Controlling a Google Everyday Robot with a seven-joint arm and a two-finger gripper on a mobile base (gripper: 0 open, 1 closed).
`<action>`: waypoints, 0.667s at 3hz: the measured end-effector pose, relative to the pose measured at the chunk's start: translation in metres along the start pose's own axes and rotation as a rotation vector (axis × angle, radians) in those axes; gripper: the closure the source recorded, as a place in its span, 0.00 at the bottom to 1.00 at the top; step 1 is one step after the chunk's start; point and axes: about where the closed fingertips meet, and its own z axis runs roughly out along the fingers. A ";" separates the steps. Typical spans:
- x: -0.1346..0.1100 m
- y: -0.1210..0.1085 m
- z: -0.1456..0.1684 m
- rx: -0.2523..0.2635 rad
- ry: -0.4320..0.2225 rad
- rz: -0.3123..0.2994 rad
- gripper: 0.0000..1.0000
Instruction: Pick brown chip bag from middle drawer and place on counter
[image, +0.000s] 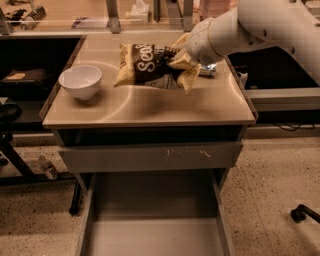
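Observation:
The brown chip bag (147, 64) hangs just above the counter (150, 107), near its back middle, casting a shadow below. My gripper (186, 59) is at the bag's right end and is shut on its crumpled tan edge; the fingers are mostly hidden by the bag and the white wrist. The middle drawer (155, 235) stands pulled out below the counter, and its flat grey bottom shows nothing in it.
A white bowl (80, 81) sits on the counter's left side. A small blue-and-white packet (209, 71) lies behind my wrist at the right. A shut, scuffed grey drawer front (150, 156) is above the open drawer. Black shelves flank both sides.

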 end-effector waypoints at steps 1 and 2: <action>0.026 -0.014 0.009 0.105 0.065 0.056 1.00; 0.049 -0.014 0.027 0.172 0.101 0.064 1.00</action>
